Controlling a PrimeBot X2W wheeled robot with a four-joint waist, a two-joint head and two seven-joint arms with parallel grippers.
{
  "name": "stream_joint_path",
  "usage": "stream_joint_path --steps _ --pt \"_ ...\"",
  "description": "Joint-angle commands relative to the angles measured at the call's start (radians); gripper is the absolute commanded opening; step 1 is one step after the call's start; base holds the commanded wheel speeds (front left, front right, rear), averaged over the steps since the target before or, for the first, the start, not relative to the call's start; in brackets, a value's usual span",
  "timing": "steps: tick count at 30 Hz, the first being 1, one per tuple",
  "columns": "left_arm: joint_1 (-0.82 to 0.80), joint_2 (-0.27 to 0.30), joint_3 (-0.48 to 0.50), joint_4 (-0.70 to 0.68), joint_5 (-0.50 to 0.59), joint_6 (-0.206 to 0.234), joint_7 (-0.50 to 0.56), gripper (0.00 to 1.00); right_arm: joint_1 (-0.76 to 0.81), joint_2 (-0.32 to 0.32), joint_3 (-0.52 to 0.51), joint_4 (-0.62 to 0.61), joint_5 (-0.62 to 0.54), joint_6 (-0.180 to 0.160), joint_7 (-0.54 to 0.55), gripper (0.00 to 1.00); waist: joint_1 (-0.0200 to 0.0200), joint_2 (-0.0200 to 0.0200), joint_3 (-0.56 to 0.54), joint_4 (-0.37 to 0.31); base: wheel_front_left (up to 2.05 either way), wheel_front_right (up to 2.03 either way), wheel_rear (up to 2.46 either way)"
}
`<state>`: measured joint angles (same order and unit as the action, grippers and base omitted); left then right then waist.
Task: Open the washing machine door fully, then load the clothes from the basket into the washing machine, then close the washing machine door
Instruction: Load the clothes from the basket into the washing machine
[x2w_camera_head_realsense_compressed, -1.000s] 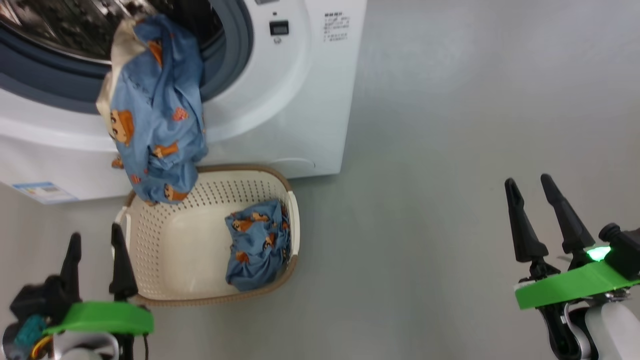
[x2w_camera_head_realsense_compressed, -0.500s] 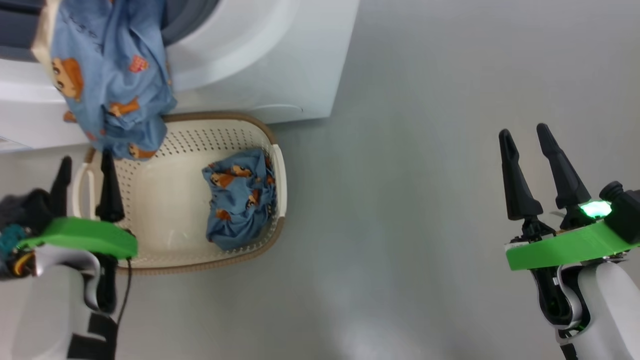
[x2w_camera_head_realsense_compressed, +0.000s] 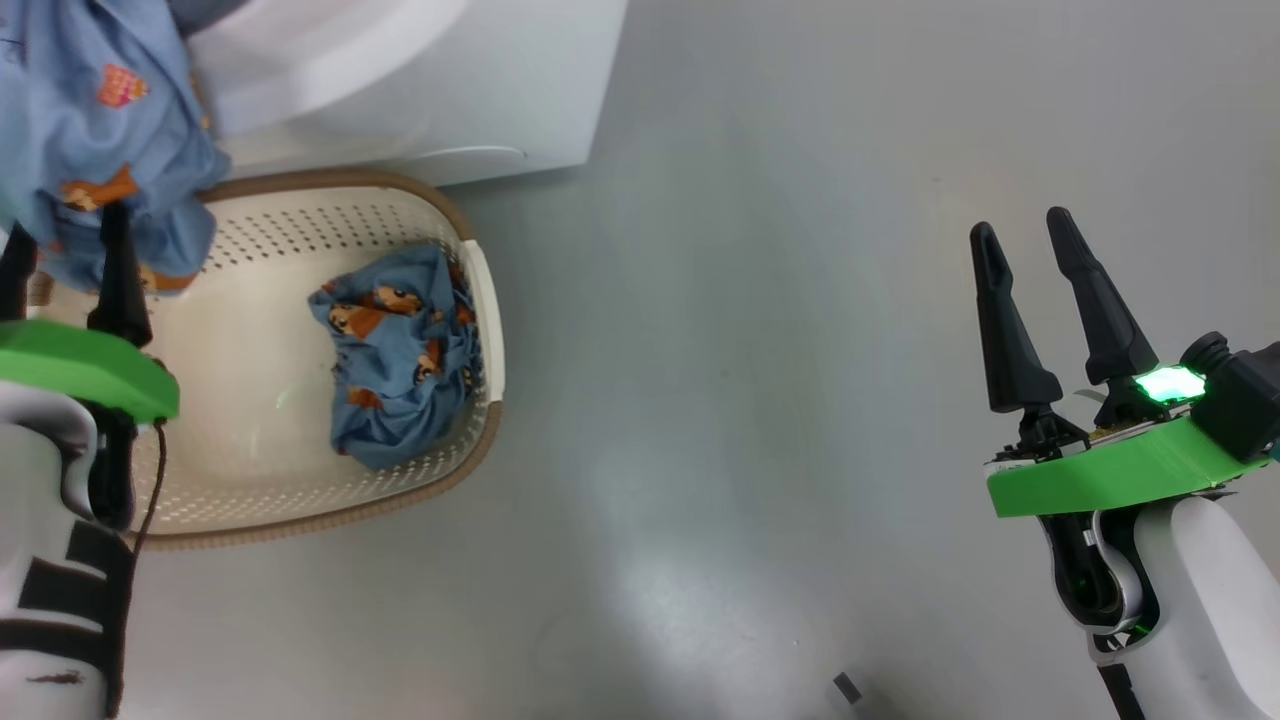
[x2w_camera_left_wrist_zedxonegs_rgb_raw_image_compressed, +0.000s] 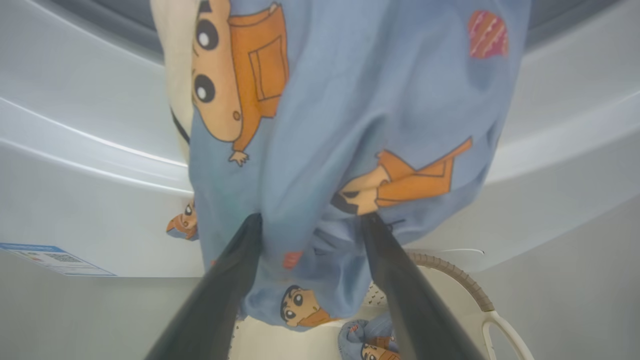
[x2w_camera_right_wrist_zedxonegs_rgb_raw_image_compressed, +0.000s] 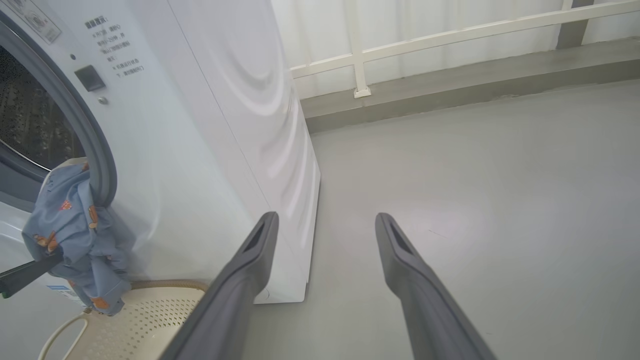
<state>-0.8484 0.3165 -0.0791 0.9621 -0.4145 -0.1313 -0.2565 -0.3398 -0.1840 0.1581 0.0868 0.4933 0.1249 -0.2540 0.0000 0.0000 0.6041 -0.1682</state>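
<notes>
A light blue piece of the clothes (x2w_camera_left_wrist_zedxonegs_rgb_raw_image_compressed: 340, 125) hangs out of the washing machine (x2w_camera_right_wrist_zedxonegs_rgb_raw_image_compressed: 200, 125) mouth, down its white front (x2w_camera_head_realsense_compressed: 100, 120). My left gripper (x2w_camera_left_wrist_zedxonegs_rgb_raw_image_compressed: 310, 220) is open, its fingertips at the lower part of this piece; I cannot tell if they touch it. In the head view the left gripper (x2w_camera_head_realsense_compressed: 65, 265) stands at the left edge over the basket (x2w_camera_head_realsense_compressed: 480, 300). A second blue bundle (x2w_camera_head_realsense_compressed: 395, 355) lies in the basket's right end. My right gripper (x2w_camera_head_realsense_compressed: 1020, 225) is open and empty over bare floor, far right. The washing machine door is out of view.
The cream basket (x2w_camera_right_wrist_zedxonegs_rgb_raw_image_compressed: 150, 310) sits on the grey floor against the machine's front. The machine's right side panel (x2w_camera_right_wrist_zedxonegs_rgb_raw_image_compressed: 260, 100) faces open floor. A white railing and low ledge (x2w_camera_right_wrist_zedxonegs_rgb_raw_image_compressed: 450, 75) run along the back. A blue label (x2w_camera_left_wrist_zedxonegs_rgb_raw_image_compressed: 50, 257) is on the machine's lower front.
The head camera has tilted, shifting the whole picture up and left. Against the hanging cloth, my left gripper has moved from beside the basket to the cloth's lower edge. Both grippers stay open.
</notes>
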Motion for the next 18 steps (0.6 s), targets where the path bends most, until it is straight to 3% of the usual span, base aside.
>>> stream_joint_path --steps 1,9,16,17,18 --pt "-0.013 0.05 0.007 -0.012 -0.017 0.001 -0.005 1.0 0.007 -0.002 0.02 -0.026 -0.006 0.006 -0.008 1.0 0.0 0.0 0.025 -0.024 0.0 0.0 0.0" --pt "-0.072 0.103 -0.119 -0.05 -0.137 0.001 -0.005 1.0 0.0 0.012 0.028 -0.037 -0.008 0.006 -0.008 1.0 0.0 0.0 0.059 -0.045 0.0 0.0 0.0" --pt "-0.123 0.136 -0.114 -0.038 -0.185 0.001 -0.005 1.0 -0.012 0.019 0.039 -0.044 -0.008 0.006 -0.008 1.0 0.0 0.0 0.081 -0.063 0.0 0.0 0.0" --pt "-0.128 0.139 -0.115 -0.039 -0.189 0.001 -0.005 0.96 -0.014 0.02 0.04 -0.045 -0.009 0.006 -0.008 1.0 0.0 0.0 0.083 -0.065 0.0 0.0 0.0" --pt "-0.134 0.14 -0.116 -0.04 -0.192 0.001 -0.005 0.6 -0.015 0.021 0.04 -0.046 -0.009 0.006 -0.008 1.0 0.0 0.0 0.085 -0.067 0.0 0.0 0.0"
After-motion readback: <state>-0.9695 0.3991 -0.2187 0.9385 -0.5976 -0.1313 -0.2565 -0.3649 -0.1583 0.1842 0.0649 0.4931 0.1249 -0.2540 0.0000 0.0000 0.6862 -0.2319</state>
